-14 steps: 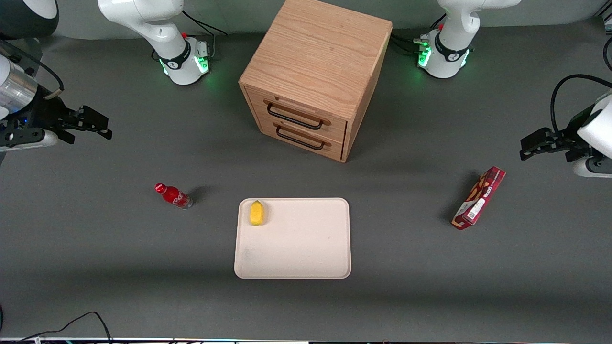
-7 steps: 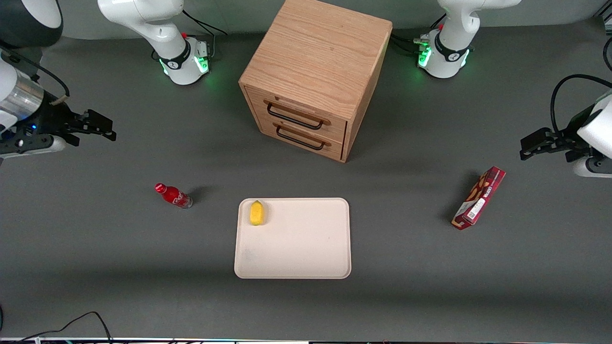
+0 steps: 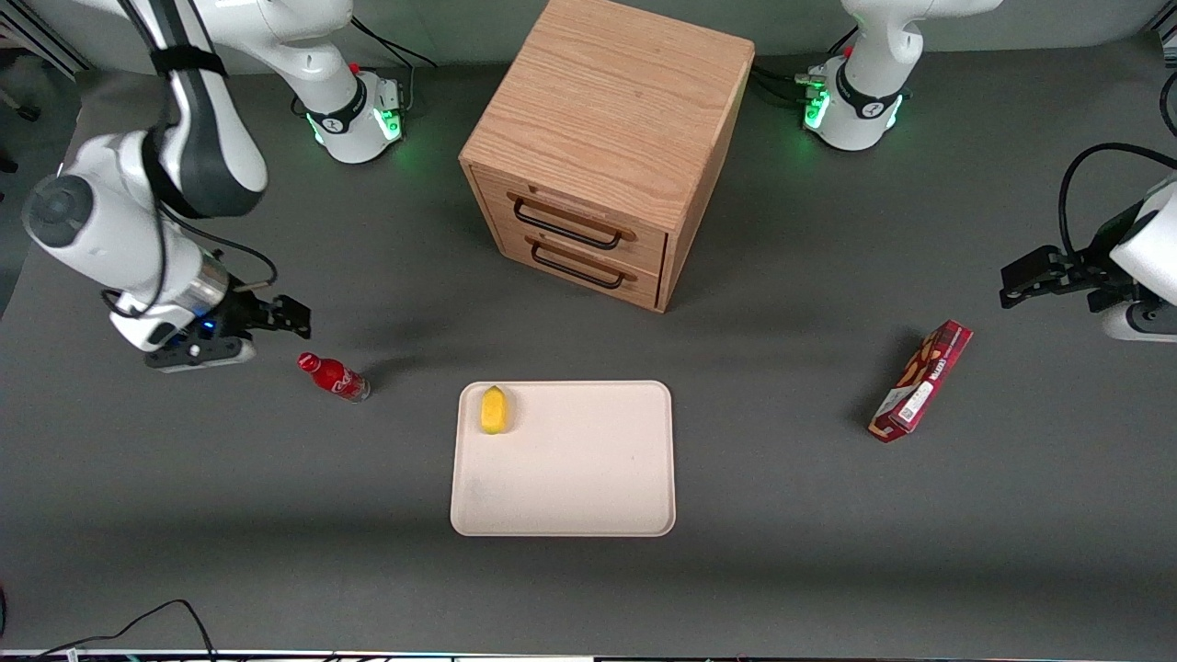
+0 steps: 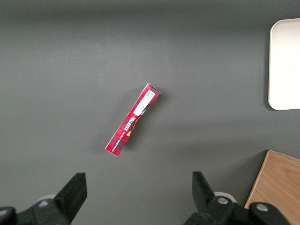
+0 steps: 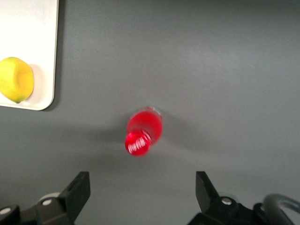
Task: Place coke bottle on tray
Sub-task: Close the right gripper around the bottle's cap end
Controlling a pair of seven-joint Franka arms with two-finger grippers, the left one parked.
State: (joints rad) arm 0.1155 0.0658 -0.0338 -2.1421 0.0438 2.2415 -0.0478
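while the gripper (image 3: 292, 314) hovers spread apart near it, one red-capped coke bottle (image 3: 333, 376) stands beside one beige tray (image 3: 588, 478).

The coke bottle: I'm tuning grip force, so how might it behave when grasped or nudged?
The coke bottle stands upright on the table, narrow and tall for its base, so a sideways nudge would probably tip it. Its round body would then likely roll. It looks small, so probably light. The gripper is above and beside it, fingers open.

Dark grey matte tabletop (image 3: 276, 515) under soft light, wooden two-drawer cabinet (image 3: 607, 147).
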